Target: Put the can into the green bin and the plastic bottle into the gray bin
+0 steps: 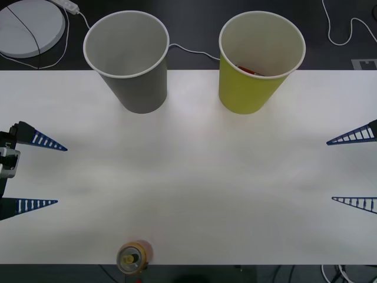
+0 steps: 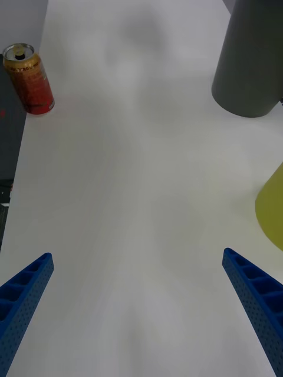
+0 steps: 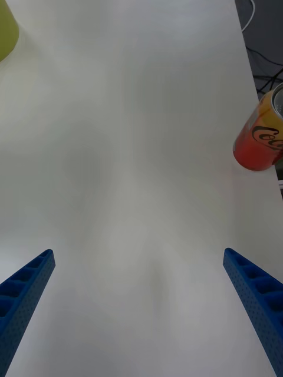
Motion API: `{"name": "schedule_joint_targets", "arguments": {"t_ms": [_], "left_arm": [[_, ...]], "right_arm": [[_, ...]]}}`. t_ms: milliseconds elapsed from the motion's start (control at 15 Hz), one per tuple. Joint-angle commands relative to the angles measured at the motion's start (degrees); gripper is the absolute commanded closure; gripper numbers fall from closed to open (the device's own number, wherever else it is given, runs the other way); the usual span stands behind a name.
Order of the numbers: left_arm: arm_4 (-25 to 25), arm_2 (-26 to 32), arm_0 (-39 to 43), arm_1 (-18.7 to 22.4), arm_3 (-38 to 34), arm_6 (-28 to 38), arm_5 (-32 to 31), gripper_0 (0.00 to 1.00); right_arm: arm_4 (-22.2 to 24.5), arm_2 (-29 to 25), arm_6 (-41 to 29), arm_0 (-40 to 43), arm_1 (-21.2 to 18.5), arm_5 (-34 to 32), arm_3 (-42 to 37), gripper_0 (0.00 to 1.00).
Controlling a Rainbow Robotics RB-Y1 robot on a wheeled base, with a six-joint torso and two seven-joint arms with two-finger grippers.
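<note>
One can (image 1: pixel 134 257) stands upright at the table's (image 1: pixel 188 177) near edge, a bit left of centre, nothing touching it. Both grippers hang high at the sides w/ fingers spread wide and empty: left gripper (image 1: pixel 35 173) at the left edge, right gripper (image 1: pixel 353 171) at the right, each well apart from the can. Farther back, gray bin (image 1: pixel 126 59) on the left and green bin (image 1: pixel 261 62) on the right, both upright at the far edge; something red shows inside the green one, can't tell what. Looks like the can step hasn't begun. Next move prob. needs the left gripper, being closer, to swing toward the can, straddle its body and close, then carry it across to the green bin.
</note>
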Motion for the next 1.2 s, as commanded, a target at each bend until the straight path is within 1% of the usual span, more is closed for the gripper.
{"name": "schedule_joint_targets", "arguments": {"t_ms": [67,200,267,400,467,600,733,867,1200], "left_arm": [[0.0,0.0,0.0,0.0,0.0,0.0,0.0,0.0],[0.0,0.0,0.0,0.0,0.0,0.0,0.0,0.0],[-0.9,-0.4,-0.2,0.2,0.7,-0.1,-0.2,0.0],[-2.2,-1.1,-1.4,1.5,0.5,-0.3,-0.4,0.0],[-1.9,-1.2,-1.8,2.5,0.7,-0.3,-0.5,0.0],[-0.9,-1.2,-1.8,2.8,1.2,-0.4,-0.5,0.0],[1.9,-3.0,-2.3,2.7,4.9,-2.0,-0.4,0.0],[4.0,-4.9,-3.4,2.7,9.1,-7.3,-0.4,0.0],[11.6,-11.3,-5.6,2.8,21.1,-20.6,-0.3,0.0]], "right_arm": [[0.0,0.0,0.0,0.0,0.0,0.0,0.0,0.0],[0.0,0.0,0.0,0.0,0.0,0.0,0.0,0.0],[0.0,0.0,0.0,0.0,0.0,0.0,0.0,0.0],[0.0,0.0,0.0,0.0,0.0,0.0,0.0,0.0],[0.0,0.0,0.0,0.0,0.0,0.0,0.0,0.0],[0.0,0.0,0.0,0.0,0.0,0.0,0.0,0.0],[0.0,0.0,0.0,0.0,0.0,0.0,0.0,0.0],[0.0,0.0,0.0,0.0,0.0,0.0,0.0,0.0],[0.0,0.0,0.0,0.0,0.0,0.0,0.0,0.0]]}}
